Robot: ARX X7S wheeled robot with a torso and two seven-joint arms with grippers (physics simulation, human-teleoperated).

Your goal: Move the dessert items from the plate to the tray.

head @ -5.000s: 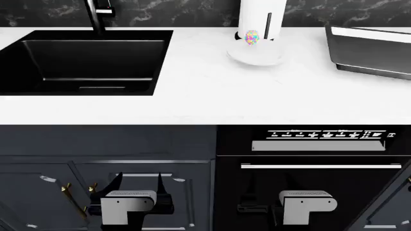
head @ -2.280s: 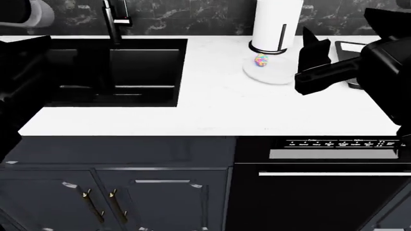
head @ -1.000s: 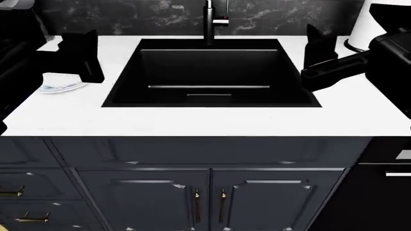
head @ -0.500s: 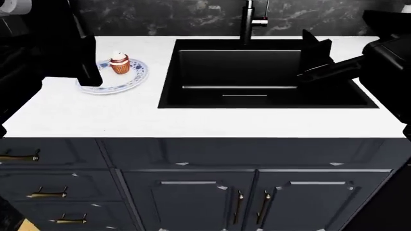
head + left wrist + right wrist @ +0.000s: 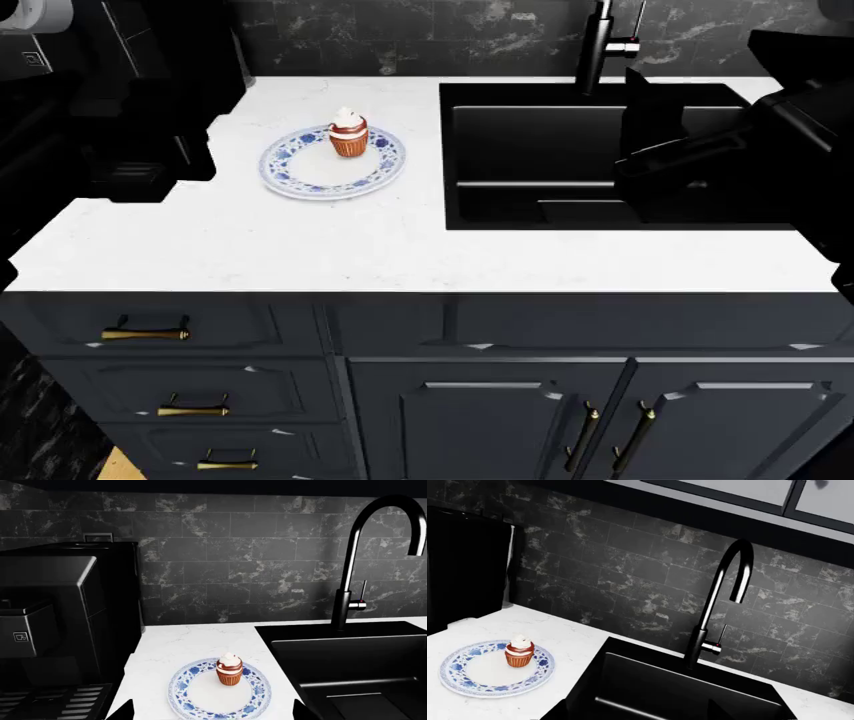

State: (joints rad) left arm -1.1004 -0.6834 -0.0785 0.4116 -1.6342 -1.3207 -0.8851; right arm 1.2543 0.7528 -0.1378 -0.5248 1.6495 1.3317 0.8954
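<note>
A cupcake [image 5: 348, 133] with an orange-brown wrapper and white swirl stands upright on a blue-patterned white plate [image 5: 304, 172], on the white counter left of the sink. My left gripper [image 5: 167, 160] hovers to the plate's left, open and holding nothing. From the left wrist the cupcake [image 5: 229, 670] and plate [image 5: 200, 695] lie just ahead of the spread left gripper [image 5: 212, 715]. My right gripper [image 5: 638, 140] hangs open over the sink; in its wrist view the right gripper [image 5: 635, 714] is above the basin, with the cupcake [image 5: 519, 651] well off to one side. The tray is out of view.
A black sink basin [image 5: 534, 150] with a tall black faucet [image 5: 601, 40] sits right of the plate. A black coffee machine [image 5: 53, 630] stands against the dark marble backsplash left of the plate. The counter's front edge [image 5: 400, 290] tops dark drawers and cabinet doors.
The view has slid left along the counter, from the speckled sweet and tray, past the sink, to the cupcake plate. Both arms rose from below to counter height.
</note>
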